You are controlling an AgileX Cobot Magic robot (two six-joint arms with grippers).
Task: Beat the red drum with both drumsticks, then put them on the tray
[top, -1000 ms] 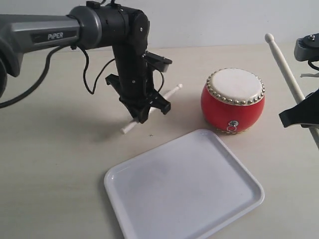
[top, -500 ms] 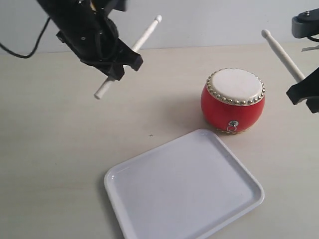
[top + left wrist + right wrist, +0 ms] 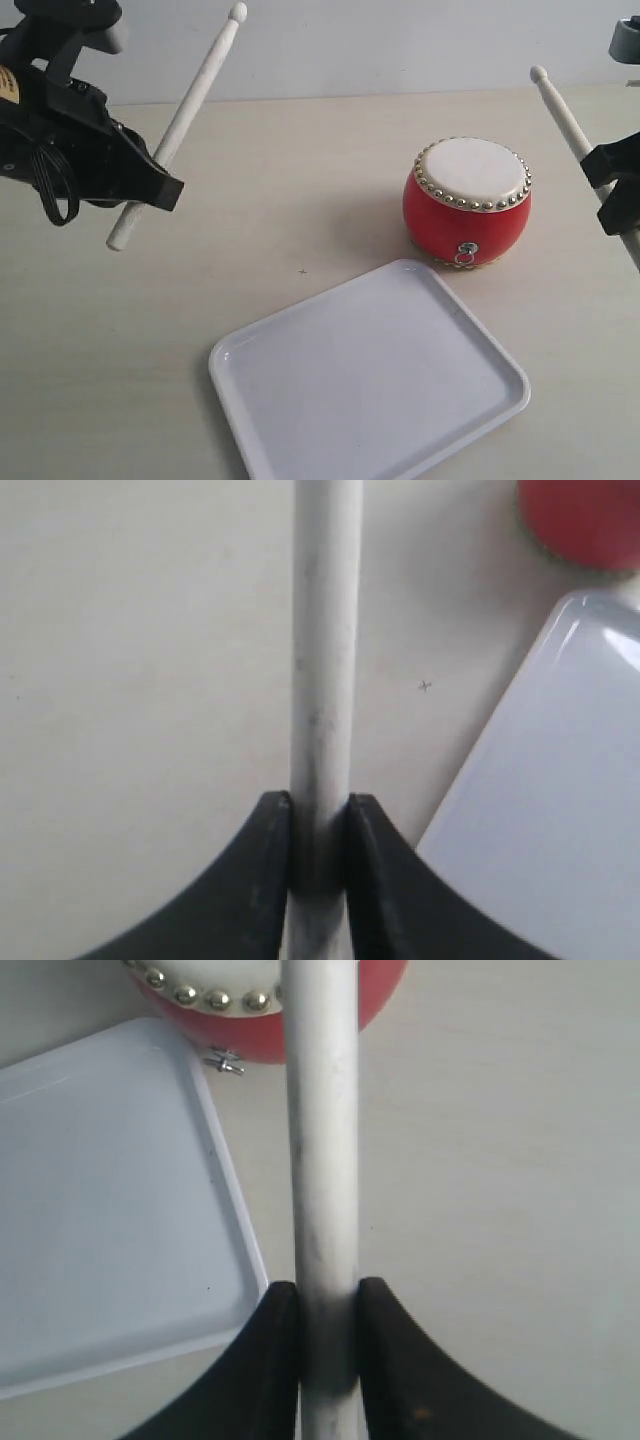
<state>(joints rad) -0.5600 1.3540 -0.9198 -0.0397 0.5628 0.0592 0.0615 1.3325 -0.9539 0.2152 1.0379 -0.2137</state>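
Note:
The red drum (image 3: 467,204) with its cream skin stands on the table right of centre, behind the white tray (image 3: 368,372). My left gripper (image 3: 150,185) is at the far left, raised off the table and shut on one drumstick (image 3: 190,103), which slants up with its rounded tip high. The same drumstick (image 3: 323,660) runs straight out between my left gripper (image 3: 318,810). At the right edge my right gripper (image 3: 610,190) is shut on the other drumstick (image 3: 562,110), tip up, right of the drum. That drumstick (image 3: 320,1130) crosses over the drum (image 3: 255,1015) in the right wrist view, clamped by the gripper (image 3: 327,1295).
Bare light wooden tabletop (image 3: 300,180) lies between the left arm and the drum. The tray's near corner (image 3: 235,1260) lies just beside the right drumstick in the right wrist view. A pale wall runs along the back.
My left arm has swung up and to the left with its drumstick, from near the table's middle to the far left edge. The right gripper and its stick shifted only slightly.

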